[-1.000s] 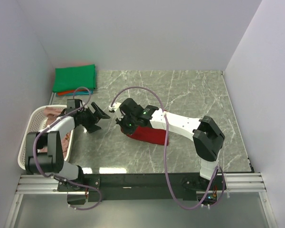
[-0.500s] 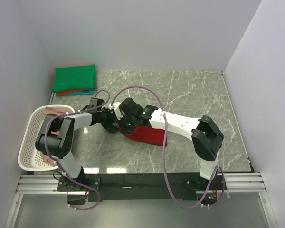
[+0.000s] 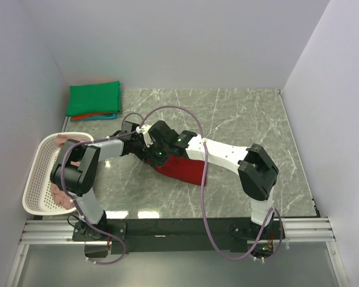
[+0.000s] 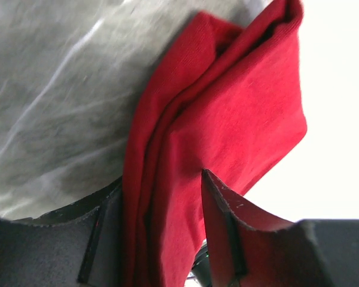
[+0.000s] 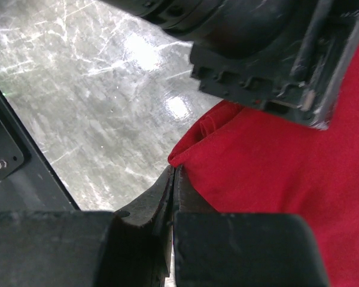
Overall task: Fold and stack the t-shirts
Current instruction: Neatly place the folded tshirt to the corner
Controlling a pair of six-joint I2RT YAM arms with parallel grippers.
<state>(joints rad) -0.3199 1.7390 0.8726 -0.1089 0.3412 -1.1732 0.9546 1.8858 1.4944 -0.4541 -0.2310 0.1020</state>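
- White walls enclose a grey-green marble table (image 3: 239, 119). Seen from above, a dark red t-shirt (image 3: 182, 168) lies bunched left of centre, a folded green t-shirt (image 3: 94, 98) sits back left, and a white basket (image 3: 36, 179) is at the left edge.
- Left wrist: the left gripper (image 4: 161, 239) is half spread astride a red fold; whether it pinches, I cannot tell.
- Right wrist: the right gripper (image 5: 172, 197) is pressed together on the shirt's corner, above the marble.

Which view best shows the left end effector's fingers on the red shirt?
Left wrist: the left end effector straddles the folded edge of the dark red t-shirt, close up. Top external shows it small, crowded against the right arm; right wrist shows cloth, not those fingers.
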